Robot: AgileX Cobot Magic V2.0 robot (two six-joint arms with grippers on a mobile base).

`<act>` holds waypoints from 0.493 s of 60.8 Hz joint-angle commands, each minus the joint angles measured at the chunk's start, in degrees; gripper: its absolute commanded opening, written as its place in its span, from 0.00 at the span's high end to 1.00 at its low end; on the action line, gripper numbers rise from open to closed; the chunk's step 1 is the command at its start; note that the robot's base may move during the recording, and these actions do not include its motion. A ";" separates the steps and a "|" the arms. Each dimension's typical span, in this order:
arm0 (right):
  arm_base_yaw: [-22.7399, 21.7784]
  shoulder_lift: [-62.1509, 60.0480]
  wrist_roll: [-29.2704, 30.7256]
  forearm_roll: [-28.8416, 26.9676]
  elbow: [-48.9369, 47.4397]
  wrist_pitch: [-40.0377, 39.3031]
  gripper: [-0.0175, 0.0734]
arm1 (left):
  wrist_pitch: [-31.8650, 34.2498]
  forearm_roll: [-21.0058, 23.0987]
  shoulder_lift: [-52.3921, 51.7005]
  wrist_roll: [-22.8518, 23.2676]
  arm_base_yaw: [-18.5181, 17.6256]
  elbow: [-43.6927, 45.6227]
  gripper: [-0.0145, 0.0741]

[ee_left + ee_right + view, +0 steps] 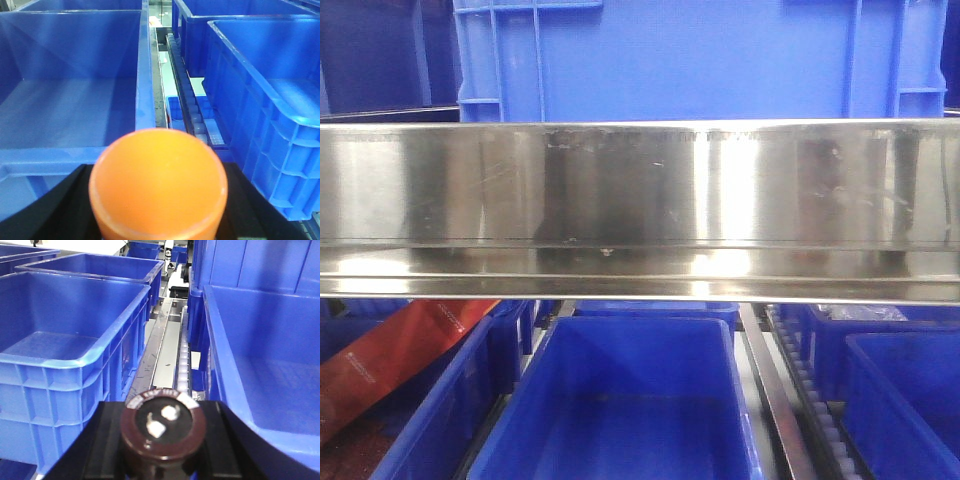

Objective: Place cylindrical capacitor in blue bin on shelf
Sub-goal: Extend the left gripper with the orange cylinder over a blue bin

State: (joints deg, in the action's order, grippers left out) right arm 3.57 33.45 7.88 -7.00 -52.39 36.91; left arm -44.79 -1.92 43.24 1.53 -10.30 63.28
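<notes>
Scuffed, mirror-bright steel of the shelf (640,200) fills the front view, above a smooth plastic blue bin (630,355). Only the wrist views show loads: the right gripper (162,437) pinches the dark-brown cylindrical capacitor (162,425), which has two pale terminals on top and a roller track (185,355) ahead. The left gripper (157,205) clamps a glossy orange cylinder (157,175).

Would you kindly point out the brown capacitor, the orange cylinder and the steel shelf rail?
brown capacitor (163,427): right wrist view, top face with two terminals.
orange cylinder (158,182): left wrist view, rounded end face.
steel shelf rail (640,190): front view, middle of its broad face.
</notes>
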 commanded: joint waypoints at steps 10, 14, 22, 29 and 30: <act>0.06 -0.04 0.22 0.10 -0.16 -1.40 0.98 | 1.24 0.19 -0.09 0.22 -0.35 0.37 0.96; 0.06 -0.04 0.22 0.10 -0.16 -1.40 0.98 | 1.24 0.19 -0.09 0.22 -0.35 0.37 0.96; 0.06 -0.04 0.22 0.10 -0.16 -1.40 0.98 | 1.24 0.19 -0.09 0.22 -0.35 0.37 0.96; 0.06 -0.04 0.22 0.10 -0.16 -1.40 0.98 | 1.24 0.19 -0.09 0.22 -0.35 0.37 0.96; 0.06 -0.04 0.22 0.10 -0.16 -1.40 0.98 | 1.24 0.19 -0.09 0.22 -0.35 0.37 0.96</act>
State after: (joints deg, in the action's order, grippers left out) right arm 3.57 33.45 7.88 -7.00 -52.39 36.91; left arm -44.79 -1.92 43.24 1.53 -10.30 63.28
